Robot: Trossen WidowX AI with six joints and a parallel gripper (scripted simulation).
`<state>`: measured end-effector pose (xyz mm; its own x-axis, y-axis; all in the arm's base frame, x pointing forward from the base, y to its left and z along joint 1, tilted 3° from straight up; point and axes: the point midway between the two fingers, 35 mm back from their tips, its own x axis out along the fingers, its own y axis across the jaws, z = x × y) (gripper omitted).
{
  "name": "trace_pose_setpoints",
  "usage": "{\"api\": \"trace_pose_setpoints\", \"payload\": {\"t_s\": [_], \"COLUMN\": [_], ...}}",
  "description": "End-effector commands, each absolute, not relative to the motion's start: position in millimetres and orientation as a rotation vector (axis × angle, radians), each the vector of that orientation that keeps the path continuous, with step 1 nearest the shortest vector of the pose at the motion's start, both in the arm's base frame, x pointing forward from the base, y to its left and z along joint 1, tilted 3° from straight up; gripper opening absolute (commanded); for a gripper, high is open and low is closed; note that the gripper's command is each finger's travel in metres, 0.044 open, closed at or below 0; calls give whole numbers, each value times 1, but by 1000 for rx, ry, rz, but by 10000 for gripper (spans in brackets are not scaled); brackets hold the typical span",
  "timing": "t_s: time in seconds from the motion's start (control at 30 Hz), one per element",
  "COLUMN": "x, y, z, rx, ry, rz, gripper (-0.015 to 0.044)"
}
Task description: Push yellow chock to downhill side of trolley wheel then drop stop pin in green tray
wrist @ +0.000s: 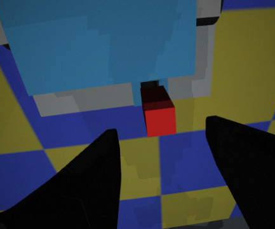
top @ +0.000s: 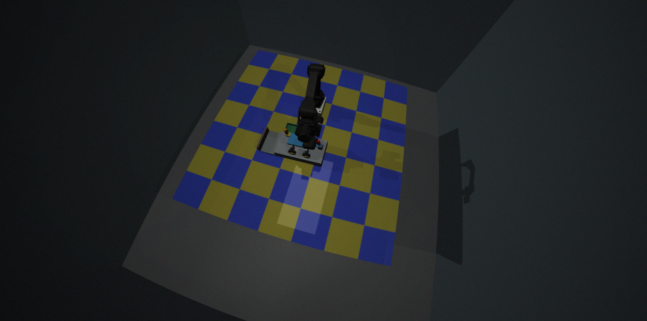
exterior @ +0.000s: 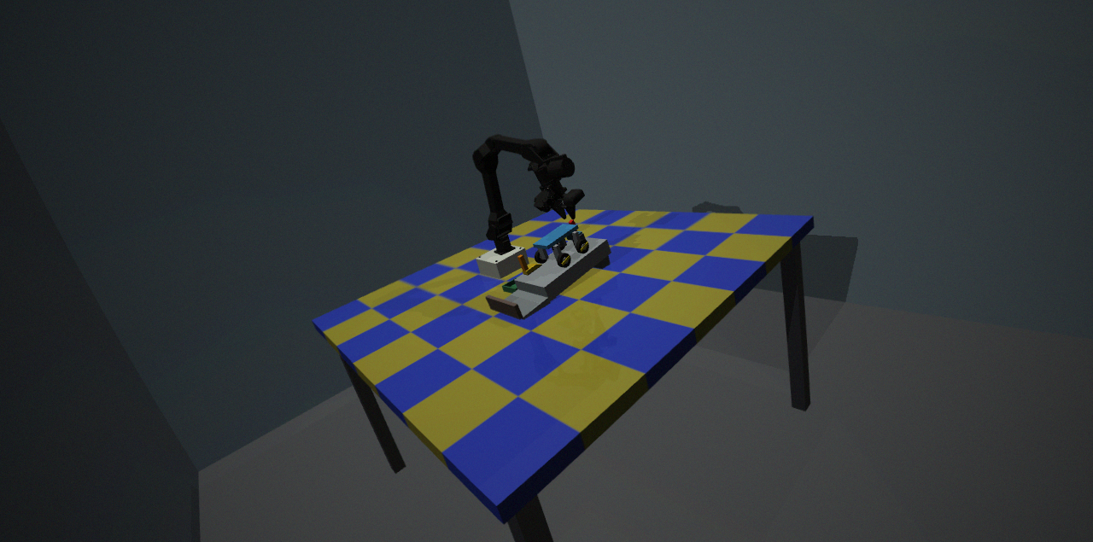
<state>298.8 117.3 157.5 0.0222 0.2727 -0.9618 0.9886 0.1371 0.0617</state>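
The trolley's blue deck (top: 294, 140) (exterior: 556, 235) (wrist: 80, 54) stands on the grey ramp (top: 281, 148) (exterior: 536, 282) (wrist: 102, 97). The red-headed stop pin (top: 319, 141) (exterior: 570, 221) (wrist: 160, 122) stands upright in its holder at the uphill end. My gripper (exterior: 568, 218) (wrist: 162, 132) is partly open, with a fingertip on either side of the pin head in the wrist view and nothing held. The chock's orange handle (top: 285, 130) (exterior: 523, 264) stands on its yellow body (exterior: 533, 268), close to the downhill wheel on the arm's side; contact cannot be told. The green tray (top: 290, 128) (exterior: 509, 286) lies beside the ramp.
A brown end board (top: 263, 138) (exterior: 502, 304) stands across the ramp's low end. The white arm base (exterior: 500, 264) is on the tray's side of the ramp. The arm reaches over the ramp's uphill part and partly hides the deck in the top view.
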Motion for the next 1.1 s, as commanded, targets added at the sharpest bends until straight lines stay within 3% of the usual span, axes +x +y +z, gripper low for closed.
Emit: {"api": "trace_pose_setpoints", "payload": {"t_s": [0.0, 1.07], "x": [298, 299], "y": [120, 131], "z": [151, 111], "rx": [1315, 1316], "ry": [1442, 1442], "rz": [-930, -930], "gripper": [190, 190]}}
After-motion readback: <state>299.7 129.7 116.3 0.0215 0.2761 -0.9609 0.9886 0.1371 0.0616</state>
